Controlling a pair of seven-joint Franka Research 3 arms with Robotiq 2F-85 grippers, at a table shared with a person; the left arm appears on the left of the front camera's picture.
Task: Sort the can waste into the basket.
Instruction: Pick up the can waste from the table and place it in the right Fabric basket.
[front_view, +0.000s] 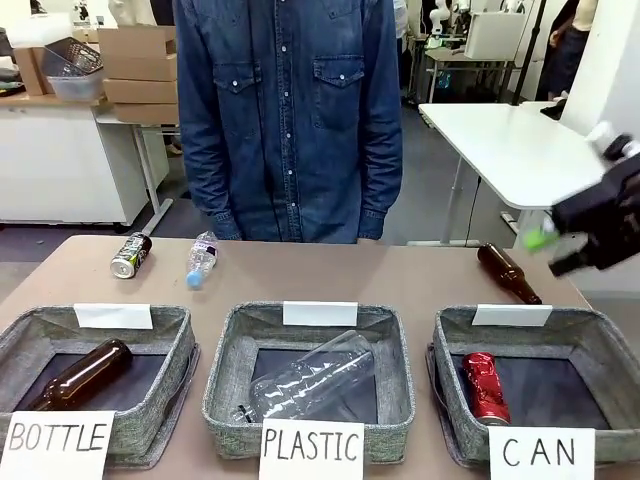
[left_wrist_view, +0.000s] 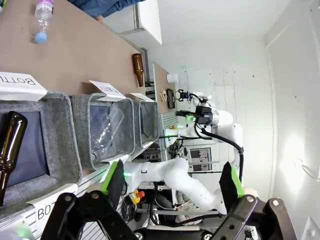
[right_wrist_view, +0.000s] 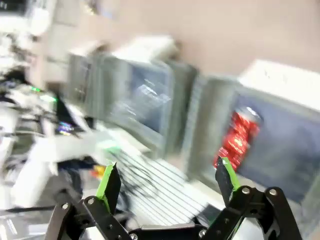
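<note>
Right gripper (right_wrist_view: 167, 167): jaws spread wide, nothing between the green pads. Its wrist view is smeared. In the front view the same gripper (front_view: 556, 250) is a blur at the right edge, in the air above the far right corner of the CAN basket (front_view: 452, 335). It looks clear of everything, though the blur makes that hard to confirm.

Left gripper (left_wrist_view: 172, 170): also fully open and empty, held off the robot's side of the table and looking sideways along the row of bins.

Cans:
- Red dented can (front_view: 485, 387) lies on its side on the dark floor of the CAN basket, toward the left wall. It is a red streak in the right wrist view (right_wrist_view: 237, 137).
- Dark can with yellow-green print (front_view: 131, 254) lies on its side on the table, far left, beyond the BOTTLE bin (front_view: 170, 345) and well apart from the CAN basket.

Rest:
- Small clear plastic bottle with blue cap (front_view: 201, 260) lies on the table near the dark can, not touching it.
- One brown glass bottle (front_view: 508, 272) lies on the table just behind the CAN basket.
- Second brown glass bottle (front_view: 80, 375) is inside the BOTTLE bin.
- Large clear plastic bottle (front_view: 310, 380) lies diagonally in the PLASTIC bin (front_view: 225, 385).
- Person in a denim shirt (front_view: 290, 120) stands at the far side.
</note>
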